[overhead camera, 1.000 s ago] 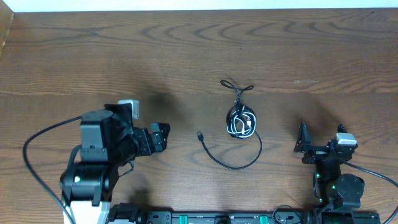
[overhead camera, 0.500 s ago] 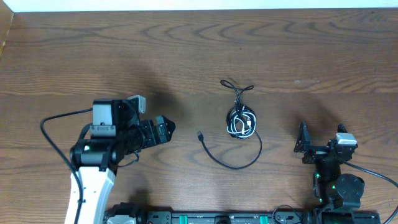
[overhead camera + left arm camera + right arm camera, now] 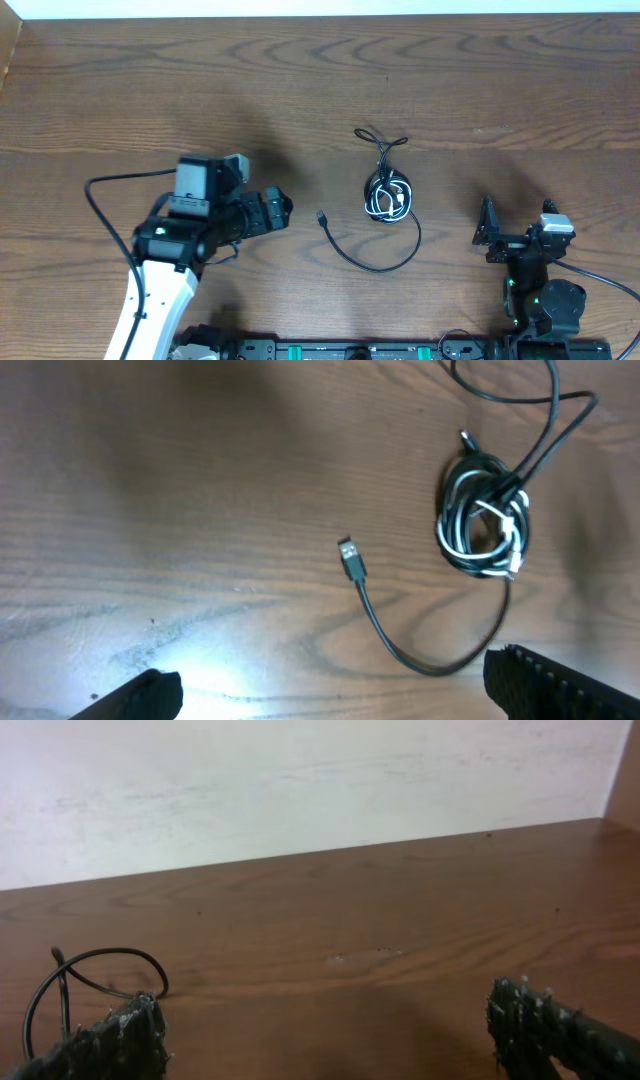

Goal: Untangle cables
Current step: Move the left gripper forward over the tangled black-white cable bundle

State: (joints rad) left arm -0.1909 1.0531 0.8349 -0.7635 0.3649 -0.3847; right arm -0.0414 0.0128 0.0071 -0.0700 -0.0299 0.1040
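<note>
A small coil of white and black cables [image 3: 388,196] lies at the table's middle. A thin black loop [image 3: 381,138] sticks out behind it. One black cord curves forward and left to a plug end [image 3: 321,216]. In the left wrist view the coil [image 3: 484,520] is at upper right and the plug [image 3: 351,559] at centre. My left gripper [image 3: 278,208] is open and empty, left of the plug and apart from it; its fingertips [image 3: 330,695] frame the bottom of its view. My right gripper [image 3: 488,230] is open and empty, right of the coil; its wrist view [image 3: 325,1030] shows the black loop [image 3: 95,970] at left.
The wooden table [image 3: 320,90] has a pale wall along its far edge [image 3: 300,780]. A thick black arm cable [image 3: 105,195] loops left of the left arm. A rail with green parts [image 3: 350,350] runs along the front edge.
My left arm has moved right and slightly back, bringing its gripper closer to the plug end. The cables and the right arm have not moved.
</note>
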